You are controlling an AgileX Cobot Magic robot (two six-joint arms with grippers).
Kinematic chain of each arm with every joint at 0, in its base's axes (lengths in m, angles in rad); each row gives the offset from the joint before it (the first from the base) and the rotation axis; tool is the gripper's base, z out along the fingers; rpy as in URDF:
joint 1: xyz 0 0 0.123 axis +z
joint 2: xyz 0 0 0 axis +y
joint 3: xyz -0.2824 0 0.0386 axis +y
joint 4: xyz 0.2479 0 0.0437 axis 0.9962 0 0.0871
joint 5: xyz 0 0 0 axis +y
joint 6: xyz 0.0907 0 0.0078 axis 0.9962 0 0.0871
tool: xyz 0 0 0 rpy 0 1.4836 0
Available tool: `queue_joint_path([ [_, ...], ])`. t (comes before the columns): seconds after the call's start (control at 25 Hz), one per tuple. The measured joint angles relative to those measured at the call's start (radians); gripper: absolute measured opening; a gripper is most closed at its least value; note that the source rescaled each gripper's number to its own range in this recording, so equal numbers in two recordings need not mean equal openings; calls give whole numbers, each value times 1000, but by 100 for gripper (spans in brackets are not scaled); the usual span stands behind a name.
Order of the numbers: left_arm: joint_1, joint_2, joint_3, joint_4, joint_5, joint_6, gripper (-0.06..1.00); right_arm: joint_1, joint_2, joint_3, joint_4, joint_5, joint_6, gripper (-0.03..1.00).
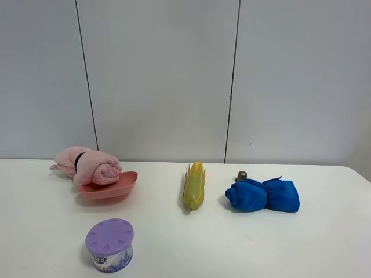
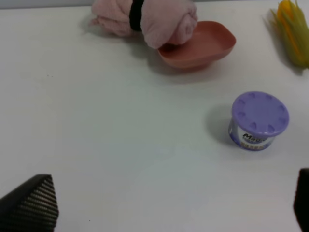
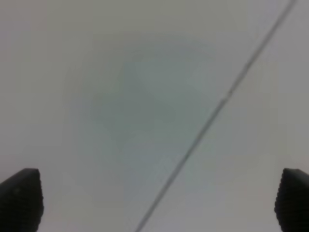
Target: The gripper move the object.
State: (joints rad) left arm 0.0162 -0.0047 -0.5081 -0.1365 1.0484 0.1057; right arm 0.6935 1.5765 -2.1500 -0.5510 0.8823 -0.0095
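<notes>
The light-pink rolled towel (image 1: 90, 165) with a black band lies at the back left of the white table, one end resting on the rim of a pink plate (image 1: 119, 186). It also shows in the left wrist view (image 2: 149, 19), with the plate (image 2: 207, 46) beside it. My left gripper (image 2: 164, 208) is open and empty, well short of the towel, over bare table. My right gripper (image 3: 154, 203) is open and empty, facing a blurred grey wall with a dark seam. Neither gripper shows in the exterior high view.
A purple-lidded can (image 1: 110, 243) stands near the front left, also in the left wrist view (image 2: 259, 121). A corn cob (image 1: 195, 186) lies mid-table. A blue rolled cloth (image 1: 264, 195) lies to the right. The grey wall stands behind the table.
</notes>
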Motion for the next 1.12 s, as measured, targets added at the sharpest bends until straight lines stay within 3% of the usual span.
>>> queue_joint_path([
  [0.36,0,0,0,0,0,0,100,-356,-82,228,77,-13,19,95],
  [0.6,0,0,0,0,0,0,100,-538,-240,470,97,-82,27,95],
  [0.92,0,0,0,0,0,0,100,-716,-560,803,116,-101,50,95],
  [1.12,0,0,0,0,0,0,100,-728,-798,994,142,-96,52,95],
])
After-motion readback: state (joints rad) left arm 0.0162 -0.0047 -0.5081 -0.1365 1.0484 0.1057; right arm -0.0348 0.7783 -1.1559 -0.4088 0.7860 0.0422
